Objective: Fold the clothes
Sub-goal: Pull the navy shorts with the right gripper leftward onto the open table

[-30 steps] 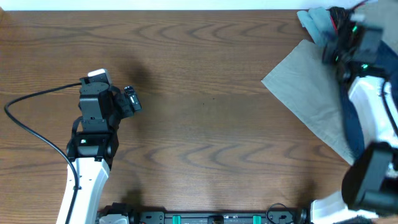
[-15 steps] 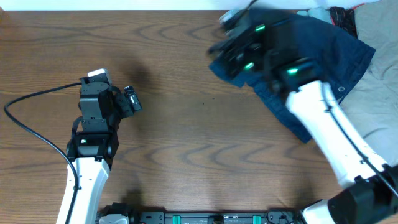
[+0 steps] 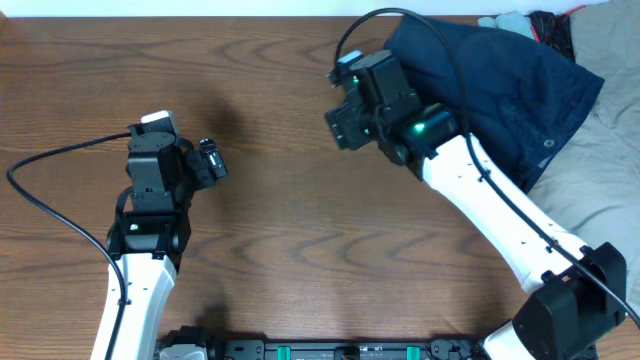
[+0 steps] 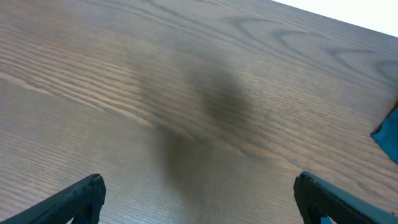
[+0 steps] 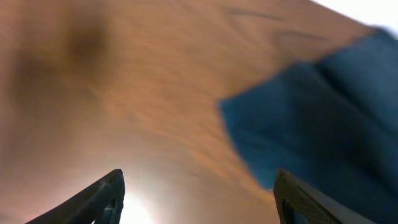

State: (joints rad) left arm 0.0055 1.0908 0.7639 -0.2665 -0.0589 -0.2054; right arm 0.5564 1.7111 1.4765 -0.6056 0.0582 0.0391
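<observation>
The clothes, dark navy shorts (image 3: 505, 85), lie crumpled at the back right of the table, partly over a khaki garment. My right gripper (image 3: 338, 118) hovers just left of the shorts' left edge. In the right wrist view it (image 5: 199, 199) is open with only bare wood between the fingers, and the shorts (image 5: 323, 124) lie ahead to the right, blurred. My left gripper (image 3: 212, 160) is at the left of the table, far from the shorts. The left wrist view shows it (image 4: 202, 199) wide open over wood, with a blue sliver of the shorts (image 4: 389, 134) at the right edge.
A khaki-beige garment (image 3: 605, 150) covers the right edge of the table. A light blue cloth (image 3: 505, 20) and a dark item (image 3: 550, 30) lie at the back right corner. A black cable (image 3: 50, 165) runs from the left arm.
My right arm swung from the far right to the table's middle back, dragging the shorts leftward, then opened and let them go. The left arm has not moved.
</observation>
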